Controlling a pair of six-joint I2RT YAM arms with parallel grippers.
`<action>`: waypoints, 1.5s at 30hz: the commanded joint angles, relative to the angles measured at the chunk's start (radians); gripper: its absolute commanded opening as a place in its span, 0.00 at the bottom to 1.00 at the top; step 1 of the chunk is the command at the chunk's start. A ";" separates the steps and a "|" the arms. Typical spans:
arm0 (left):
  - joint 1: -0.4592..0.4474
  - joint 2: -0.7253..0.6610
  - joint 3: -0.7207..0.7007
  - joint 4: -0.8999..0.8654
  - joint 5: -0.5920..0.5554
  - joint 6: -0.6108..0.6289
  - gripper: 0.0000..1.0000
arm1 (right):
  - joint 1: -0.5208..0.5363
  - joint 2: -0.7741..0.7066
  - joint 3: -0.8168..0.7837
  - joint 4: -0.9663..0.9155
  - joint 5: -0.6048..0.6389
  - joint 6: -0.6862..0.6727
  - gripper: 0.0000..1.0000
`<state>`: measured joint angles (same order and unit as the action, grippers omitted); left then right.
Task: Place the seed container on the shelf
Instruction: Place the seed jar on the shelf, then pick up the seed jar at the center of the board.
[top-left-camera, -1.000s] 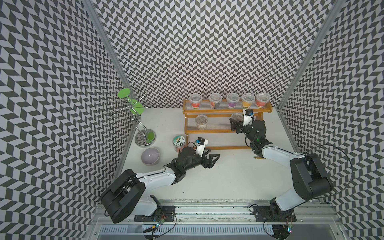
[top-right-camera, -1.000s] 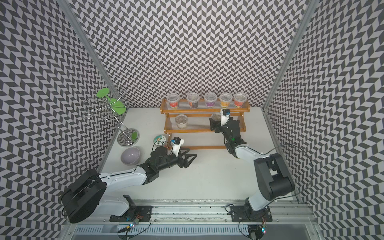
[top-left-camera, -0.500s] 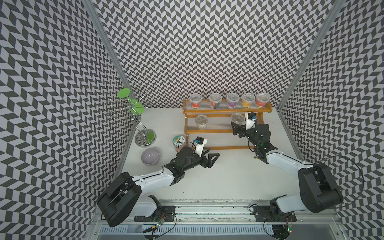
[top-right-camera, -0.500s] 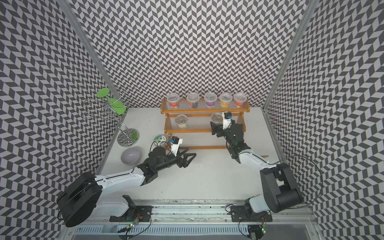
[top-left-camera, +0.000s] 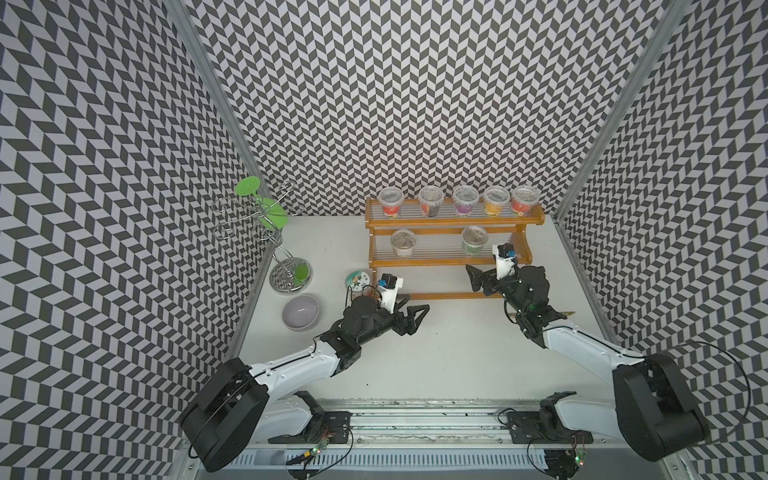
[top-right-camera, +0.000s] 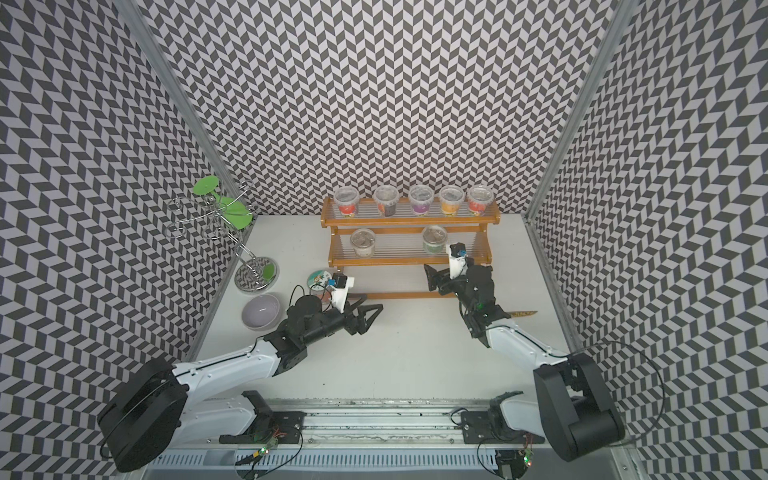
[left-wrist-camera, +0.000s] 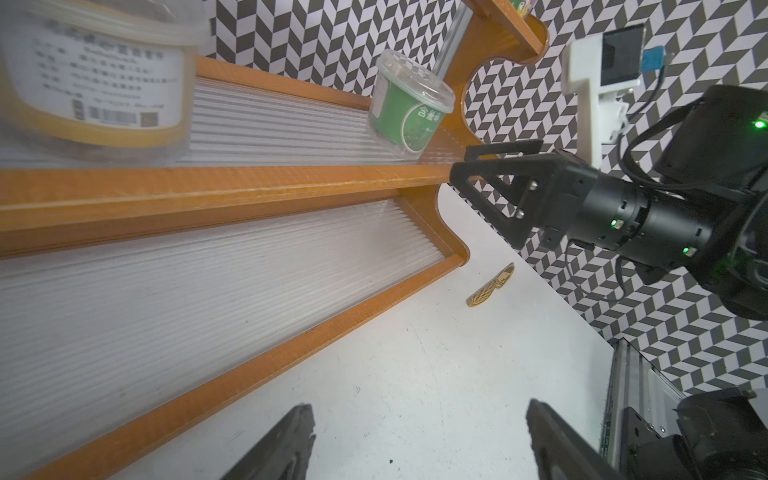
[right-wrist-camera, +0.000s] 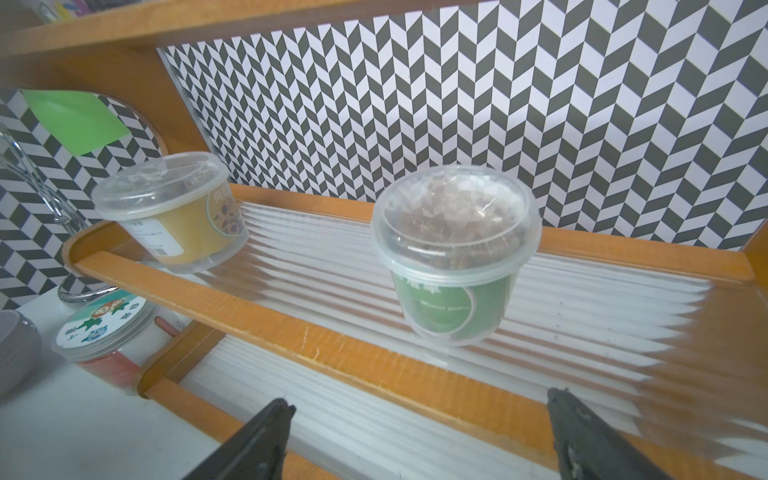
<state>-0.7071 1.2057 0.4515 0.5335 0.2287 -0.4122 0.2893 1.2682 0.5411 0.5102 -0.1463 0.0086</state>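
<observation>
Green-labelled seed container (right-wrist-camera: 453, 257) sits on the shelf (right-wrist-camera: 332, 345), middle tier; right end effector (right-wrist-camera: 419, 401) has backed off, spread and empty, so placement looks done.

Wire stand (top-left-camera: 286, 277) upright by left wall, green discs (top-left-camera: 248, 188) on arms and base. Grey bowl (top-left-camera: 301, 311) just in front of it. Tub (top-left-camera: 358, 279) with cartoon lid, reddish contents, near bowl. Five lidded jars (top-left-camera: 466, 200) in row at back: red, dark, purple, orange, red. Yellow-label jar (top-left-camera: 402, 243) upright before row's left end. Gold leaf-patterned piece (left-wrist-camera: 491, 286) flat on white table (top-left-camera: 457, 353), near right wall. Chevron walls (top-left-camera: 415, 104).
</observation>
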 joint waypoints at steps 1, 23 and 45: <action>0.022 -0.042 -0.019 -0.039 -0.019 0.015 0.84 | -0.005 -0.059 -0.057 0.066 -0.033 0.010 0.97; 0.259 -0.303 -0.146 -0.188 -0.030 0.024 0.84 | 0.114 -0.394 -0.472 0.215 -0.190 0.209 1.00; 0.560 0.010 0.192 -0.523 -0.196 -0.166 0.87 | 0.615 0.054 -0.183 0.125 0.094 0.193 0.99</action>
<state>-0.1799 1.1683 0.6106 0.0826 0.0563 -0.5575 0.8841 1.2831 0.3183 0.6449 -0.0914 0.1539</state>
